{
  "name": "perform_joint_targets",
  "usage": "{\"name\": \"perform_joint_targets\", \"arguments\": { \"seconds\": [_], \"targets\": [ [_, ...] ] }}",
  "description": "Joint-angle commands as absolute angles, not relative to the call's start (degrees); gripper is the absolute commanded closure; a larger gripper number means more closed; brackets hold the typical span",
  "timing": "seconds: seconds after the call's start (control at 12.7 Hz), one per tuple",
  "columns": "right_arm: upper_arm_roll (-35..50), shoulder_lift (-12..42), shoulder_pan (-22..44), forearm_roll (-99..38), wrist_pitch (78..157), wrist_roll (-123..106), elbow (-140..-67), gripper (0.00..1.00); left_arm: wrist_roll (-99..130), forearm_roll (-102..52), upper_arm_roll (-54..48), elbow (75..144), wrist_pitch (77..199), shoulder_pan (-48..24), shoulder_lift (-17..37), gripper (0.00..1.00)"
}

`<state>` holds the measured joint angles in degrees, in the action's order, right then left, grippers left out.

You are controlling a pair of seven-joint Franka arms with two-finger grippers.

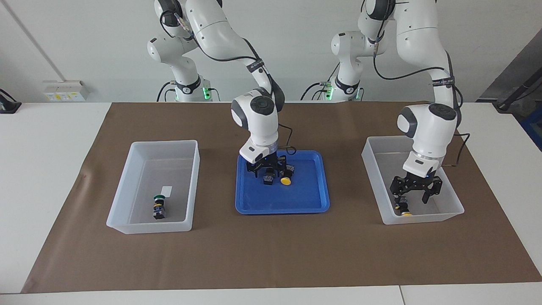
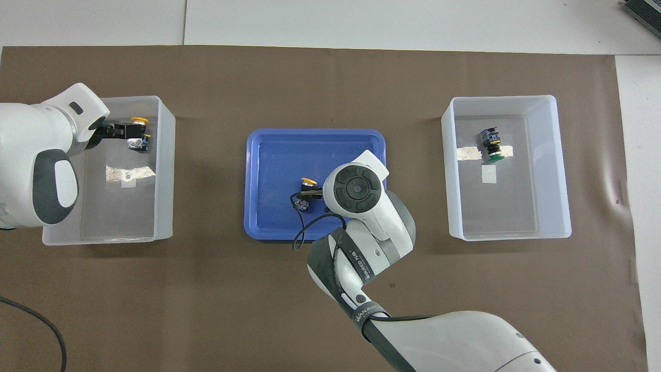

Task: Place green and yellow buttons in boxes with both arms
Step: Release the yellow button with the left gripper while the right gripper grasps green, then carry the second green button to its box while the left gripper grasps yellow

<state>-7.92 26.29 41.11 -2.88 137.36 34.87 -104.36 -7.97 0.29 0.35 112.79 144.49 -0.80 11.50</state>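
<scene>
One yellow button (image 1: 403, 207) lies in the box (image 1: 423, 218) at the left arm's end of the table; it also shows in the overhead view (image 2: 138, 138). My left gripper (image 1: 415, 195) is open and empty inside that box, just beside the button. A second yellow button (image 1: 286, 181) lies in the blue tray (image 1: 305, 199). My right gripper (image 1: 271, 171) is low over the tray, right at this button (image 2: 308, 182). A green button (image 1: 159, 206) lies in the other box (image 1: 148, 226). No second green button shows.
Both boxes (image 2: 164, 165) (image 2: 563, 165) and the tray (image 2: 279, 155) stand in a row on a brown mat (image 1: 271, 254). A black cable (image 2: 302, 235) from the right wrist loops over the tray's edge nearer to the robots.
</scene>
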Motion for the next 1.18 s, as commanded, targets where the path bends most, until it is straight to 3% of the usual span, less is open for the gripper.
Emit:
{"name": "perform_joint_targets", "arguments": {
  "seconds": [0.0, 0.24, 0.71, 0.94, 1.1],
  "targets": [
    [-8.0, 24.4, 40.1, -1.8, 135.8, 36.6, -104.2, 1.00, -8.1, 0.6, -0.1, 112.8, 136.1, -3.2, 6.5, 0.00],
    [-8.4, 19.3, 35.2, -1.8, 129.1, 31.9, -101.6, 1.00, -7.1, 0.6, -0.2, 112.0, 131.0, -7.2, 4.6, 0.00],
    [-8.4, 10.7, 18.8, -1.8, 121.5, 9.5, -101.0, 1.00, 1.1, 0.6, -0.3, 117.4, 136.8, -24.5, 3.7, 0.00],
    [-8.4, 8.4, 13.6, -1.9, 121.8, -0.2, -106.1, 1.00, 6.3, 0.6, -0.3, 118.7, 138.9, -29.3, 4.7, 0.00],
    [-8.4, 7.0, 11.7, -1.9, 123.6, -2.6, -111.9, 1.00, 11.2, 0.6, -0.2, 118.5, 142.1, -32.2, 8.4, 0.00]
  ]
}}
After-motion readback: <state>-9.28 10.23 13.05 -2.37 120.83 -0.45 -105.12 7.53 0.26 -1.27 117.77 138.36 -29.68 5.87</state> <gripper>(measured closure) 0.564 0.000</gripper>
